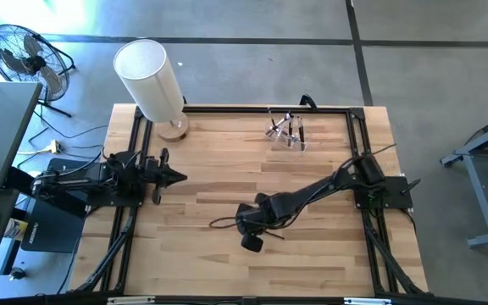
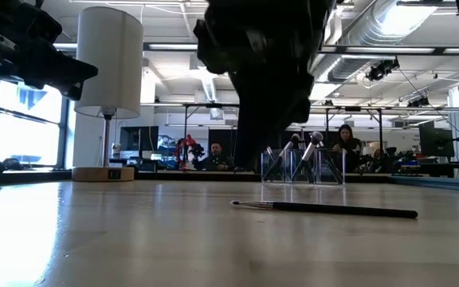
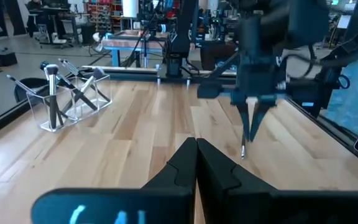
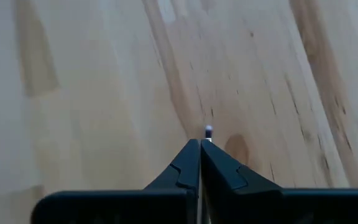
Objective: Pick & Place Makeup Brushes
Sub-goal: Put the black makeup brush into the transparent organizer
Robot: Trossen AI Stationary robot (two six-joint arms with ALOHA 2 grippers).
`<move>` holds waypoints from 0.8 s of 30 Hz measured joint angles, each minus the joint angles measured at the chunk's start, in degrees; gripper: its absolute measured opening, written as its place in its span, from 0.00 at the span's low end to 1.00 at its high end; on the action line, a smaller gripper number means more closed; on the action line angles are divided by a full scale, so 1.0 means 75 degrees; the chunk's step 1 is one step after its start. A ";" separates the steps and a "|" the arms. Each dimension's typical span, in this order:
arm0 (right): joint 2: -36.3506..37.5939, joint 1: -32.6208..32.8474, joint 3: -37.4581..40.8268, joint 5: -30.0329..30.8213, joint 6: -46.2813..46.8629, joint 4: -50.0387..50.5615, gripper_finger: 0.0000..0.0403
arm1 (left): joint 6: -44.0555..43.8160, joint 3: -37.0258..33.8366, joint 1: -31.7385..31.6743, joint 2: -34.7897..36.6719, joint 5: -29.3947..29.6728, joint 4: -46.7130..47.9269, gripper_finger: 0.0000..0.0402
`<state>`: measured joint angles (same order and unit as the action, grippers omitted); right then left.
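One makeup brush (image 2: 325, 209), thin and dark, lies flat on the wooden table, running left to right. My right gripper (image 3: 248, 138) hangs shut above its left end and points steeply down. In the right wrist view only the brush's pale end (image 4: 208, 130) shows past the fingertips (image 4: 191, 155). That end (image 3: 242, 150) also shows under the gripper in the left wrist view. Other makeup brushes stand in a clear holder (image 1: 288, 131) at the far side. My left gripper (image 1: 176, 177) waits shut at the table's left, pointing level.
A white-shaded lamp (image 1: 151, 80) stands on its wooden base at the far left corner. A black frame (image 1: 227, 108) runs along the table's edges. People sit in the room behind the table (image 2: 345, 139). Bare wood lies between the two arms.
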<state>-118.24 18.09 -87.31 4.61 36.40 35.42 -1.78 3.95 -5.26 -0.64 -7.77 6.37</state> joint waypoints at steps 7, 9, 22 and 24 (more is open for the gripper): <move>-0.0433 0.0058 0.0009 0.0584 -0.0398 -0.0095 0.14 | 0.0000 0.0000 0.0000 0.0000 -0.0003 -0.0006 0.00; -0.0451 0.0055 0.0009 0.0655 -0.0483 -0.0202 0.18 | 0.0000 0.0000 0.0000 0.0000 -0.0003 -0.0006 0.00; -0.0690 0.0023 0.0006 0.0383 -0.0773 -0.0410 0.24 | -0.0003 0.0000 0.0000 0.0000 -0.0015 -0.0014 0.00; -0.0796 0.0031 -0.0013 0.0388 -0.0731 -0.0435 0.24 | -0.0003 -0.0003 0.0000 -0.0003 -0.0029 -0.0024 0.00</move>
<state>-124.21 18.33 -87.40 7.51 30.92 32.16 -1.80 3.92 -5.26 -0.67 -7.99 6.19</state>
